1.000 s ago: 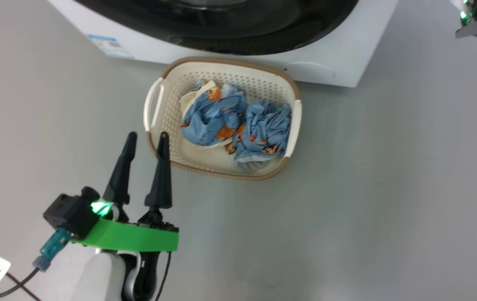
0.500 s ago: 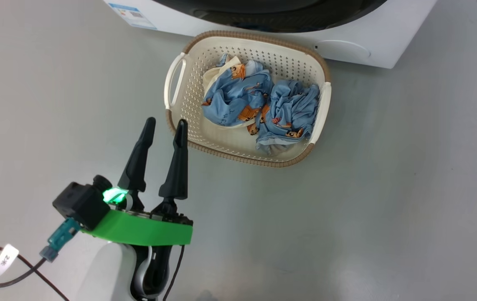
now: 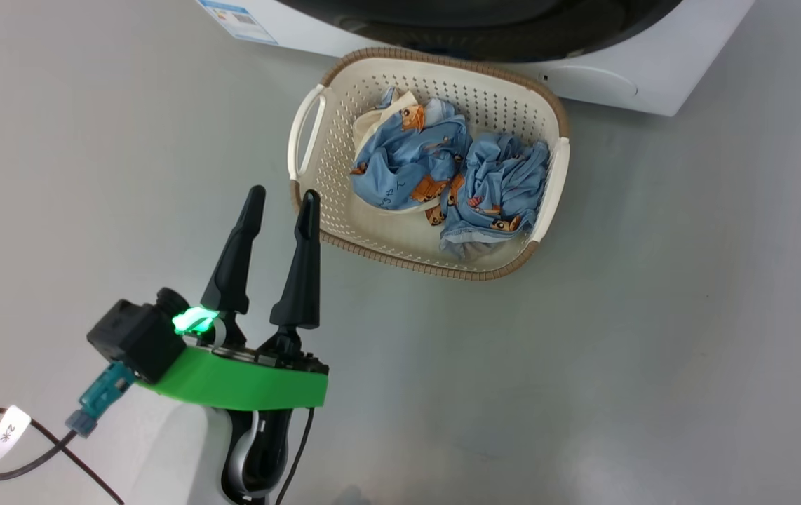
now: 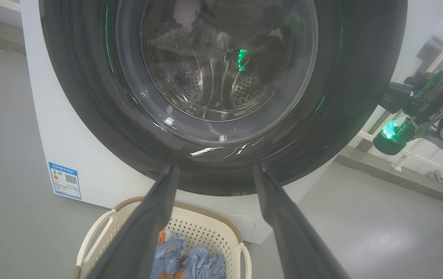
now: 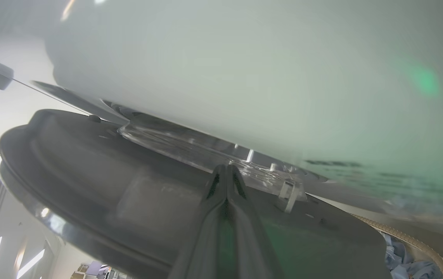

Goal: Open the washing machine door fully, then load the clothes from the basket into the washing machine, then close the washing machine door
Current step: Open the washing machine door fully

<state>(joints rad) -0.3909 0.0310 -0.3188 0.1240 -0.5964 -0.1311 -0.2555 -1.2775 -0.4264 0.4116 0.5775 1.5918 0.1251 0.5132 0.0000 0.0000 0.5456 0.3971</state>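
while the left gripper (image 3: 283,191) hangs with its two dark fingers spread wide and nothing between them, its tips sit by the near left corner of the basket (image 3: 442,269), and one tip crosses the brown rim in the head view; whether it touches cannot be told. the basket stands on the grey floor (image 3: 653,337) with its far rim tucked against the foot of the washing machine (image 3: 653,77), below the washing machine door (image 4: 89,100). the clothes (image 3: 442,175) lie bunched inside it, under the rim line. bare floor spreads to the basket's right and near side. the right gripper (image 5: 226,168) has its fingers pressed together, tips in the narrow gap between the door's inner face and the machine's white front.
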